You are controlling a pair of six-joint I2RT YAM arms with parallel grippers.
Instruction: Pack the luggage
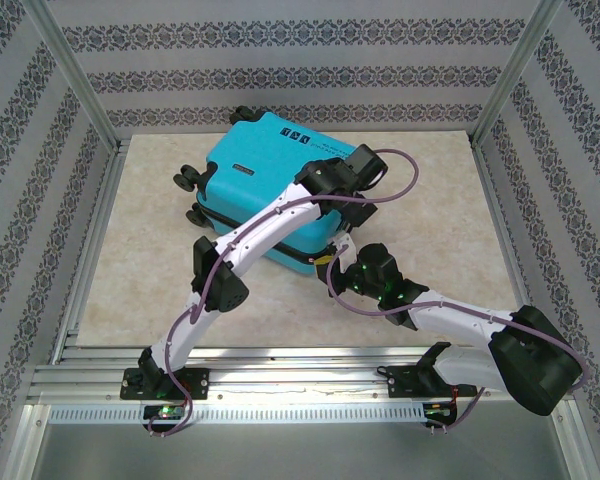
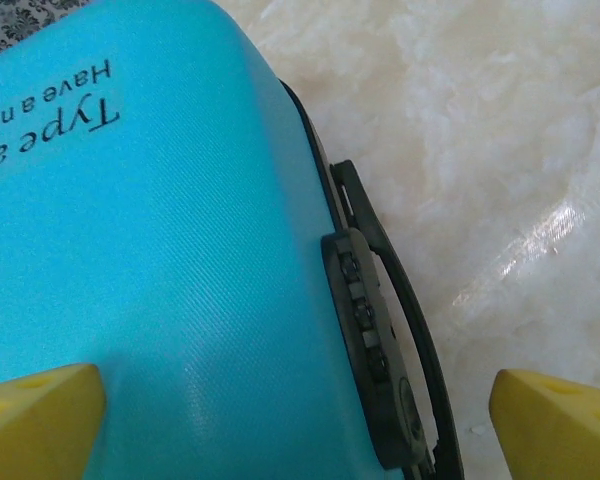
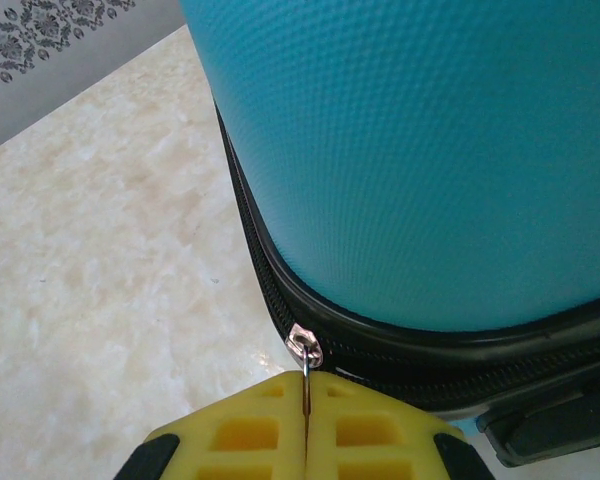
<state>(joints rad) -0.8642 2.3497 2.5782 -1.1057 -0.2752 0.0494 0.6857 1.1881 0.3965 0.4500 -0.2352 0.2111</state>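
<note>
The turquoise luggage (image 1: 270,185) lies flat and closed on the table, its wheels to the left. My left gripper (image 1: 355,168) hovers over the case's right top side, open; its yellow fingertips (image 2: 40,420) frame the shell (image 2: 160,260) and the black combination lock (image 2: 372,350) beside the side handle. My right gripper (image 3: 305,400) sits at the case's near corner, shut on the silver zipper pull (image 3: 305,350) on the black zipper band (image 3: 280,290). In the top view the right gripper (image 1: 345,262) sits against the front edge of the luggage.
The beige marble-patterned tabletop (image 1: 130,270) surrounds the case. Patterned walls and metal posts (image 1: 75,80) enclose the table. A metal rail (image 1: 300,385) runs along the near edge by the arm bases.
</note>
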